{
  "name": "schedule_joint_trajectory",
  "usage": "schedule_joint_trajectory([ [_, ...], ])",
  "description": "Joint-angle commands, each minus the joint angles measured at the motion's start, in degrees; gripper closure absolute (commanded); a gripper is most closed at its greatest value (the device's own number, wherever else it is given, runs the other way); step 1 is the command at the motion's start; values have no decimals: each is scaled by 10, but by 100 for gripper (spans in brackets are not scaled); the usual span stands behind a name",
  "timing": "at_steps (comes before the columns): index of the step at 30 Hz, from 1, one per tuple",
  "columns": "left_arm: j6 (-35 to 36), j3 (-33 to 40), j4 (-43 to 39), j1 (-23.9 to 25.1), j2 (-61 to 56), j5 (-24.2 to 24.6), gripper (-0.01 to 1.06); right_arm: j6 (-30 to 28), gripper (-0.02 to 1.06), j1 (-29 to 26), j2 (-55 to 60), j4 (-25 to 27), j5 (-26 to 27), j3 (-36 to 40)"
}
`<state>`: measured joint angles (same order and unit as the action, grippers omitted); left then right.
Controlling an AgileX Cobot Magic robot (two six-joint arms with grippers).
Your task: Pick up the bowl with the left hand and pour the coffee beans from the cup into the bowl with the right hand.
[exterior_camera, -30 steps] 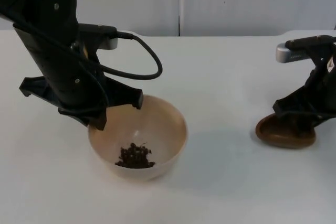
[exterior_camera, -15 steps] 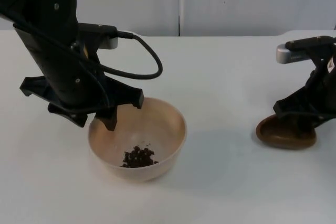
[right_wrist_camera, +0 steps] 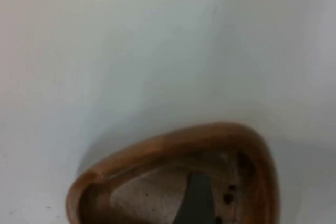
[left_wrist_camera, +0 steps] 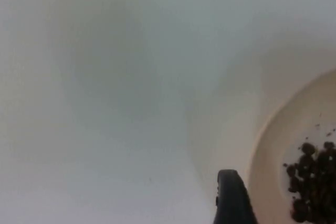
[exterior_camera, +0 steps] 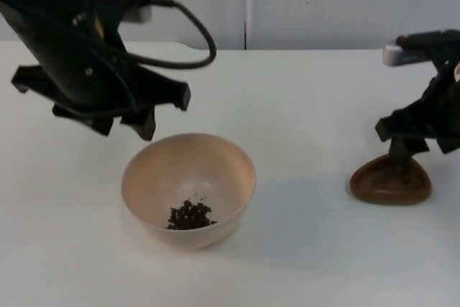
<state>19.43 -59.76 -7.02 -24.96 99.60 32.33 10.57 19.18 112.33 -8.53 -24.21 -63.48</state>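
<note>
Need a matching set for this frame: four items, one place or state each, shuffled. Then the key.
Column 1:
1. bowl
2. coffee beans
3. brown cup
4. left claw

Column 2:
A. heaped inside the bowl
B. on the table by the right claw
C. beige, standing on the table with nothing gripping it
D. above the table, behind the bowl's rim

Pairs: 1-C, 2-A, 3-B, 4-D
</note>
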Motion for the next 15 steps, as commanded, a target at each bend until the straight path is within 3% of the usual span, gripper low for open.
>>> schedule_joint_trajectory([
  [1, 4, 3, -2, -3, -37, 3, 55, 4, 39, -3, -42, -2, -21, -2],
  [7, 4, 3, -1, -3, -96, 4, 55, 4, 39, -1, -108, -2, -56, -2],
  [15, 4, 3, -1, -3, -211, 3, 55, -20, 39, 40, -263, -1, -85, -2],
])
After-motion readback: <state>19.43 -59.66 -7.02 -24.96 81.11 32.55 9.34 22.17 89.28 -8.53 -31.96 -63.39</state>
